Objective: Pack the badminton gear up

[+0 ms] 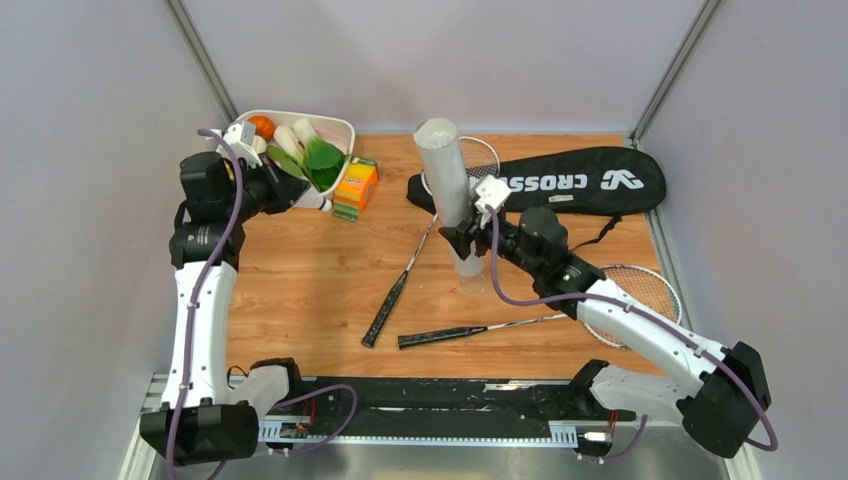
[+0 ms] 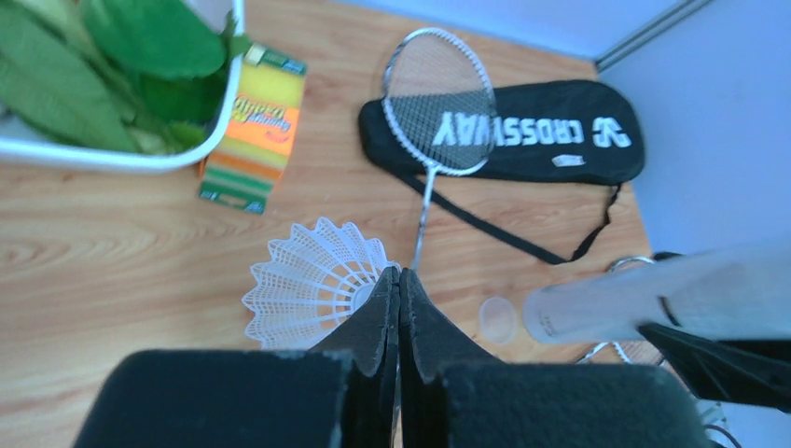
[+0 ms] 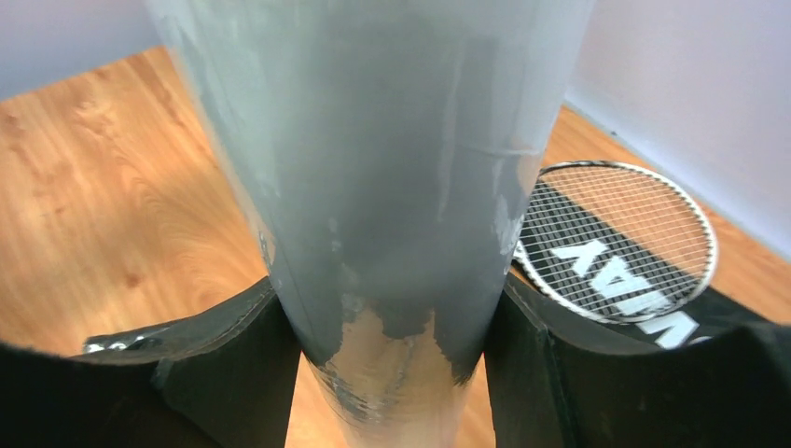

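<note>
My right gripper is shut on the long white tube and holds it nearly upright over the table's middle. My left gripper is shut, pinching the skirt of a white shuttlecock above the table near the dish. One racket lies with its head on the black CROSSWAY bag. The other racket lies under my right arm. No second shuttlecock shows.
A white dish of toy vegetables stands at the back left, with a small orange-and-green box beside it. A small clear round lid lies on the wood by the tube's low end. Grey walls close three sides.
</note>
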Robot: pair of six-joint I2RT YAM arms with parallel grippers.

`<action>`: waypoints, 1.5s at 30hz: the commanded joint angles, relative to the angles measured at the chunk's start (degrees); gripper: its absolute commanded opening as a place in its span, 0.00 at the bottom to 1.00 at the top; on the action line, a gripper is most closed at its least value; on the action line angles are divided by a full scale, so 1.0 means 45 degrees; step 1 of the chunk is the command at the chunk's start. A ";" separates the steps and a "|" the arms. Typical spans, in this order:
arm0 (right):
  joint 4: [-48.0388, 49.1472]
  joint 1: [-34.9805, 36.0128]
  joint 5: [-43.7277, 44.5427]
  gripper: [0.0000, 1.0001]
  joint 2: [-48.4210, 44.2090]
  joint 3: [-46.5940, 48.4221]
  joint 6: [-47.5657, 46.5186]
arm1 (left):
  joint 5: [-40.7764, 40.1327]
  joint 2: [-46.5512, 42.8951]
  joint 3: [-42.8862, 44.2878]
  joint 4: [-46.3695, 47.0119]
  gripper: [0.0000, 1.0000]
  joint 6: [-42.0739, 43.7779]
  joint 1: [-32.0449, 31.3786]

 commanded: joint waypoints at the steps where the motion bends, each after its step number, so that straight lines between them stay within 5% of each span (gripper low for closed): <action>1: -0.2703 0.0270 0.1374 0.54 0.1118 0.2437 -0.2323 | 0.0883 -0.0615 0.1137 0.0988 0.00 -0.0519 -0.0537; 12: -0.4795 0.1998 0.4481 0.53 0.2334 0.3670 -0.4789 | 0.2504 -0.2408 0.1591 0.2538 0.00 -0.1466 -0.0763; 23: -0.4776 0.3680 0.5404 0.53 0.2683 0.3733 -0.4912 | 0.4083 -0.3394 0.0777 0.3505 0.00 -0.3011 -0.0840; 38: -0.4250 0.4737 0.5790 0.54 0.2761 0.3736 -0.4687 | 0.3993 -0.4306 -0.1037 0.2562 0.00 -0.2878 -0.0880; 45: -0.4013 0.4903 0.5860 0.54 0.3103 0.3848 -0.4771 | 0.4348 -0.4653 -0.2609 0.4145 0.00 -0.4530 -0.0897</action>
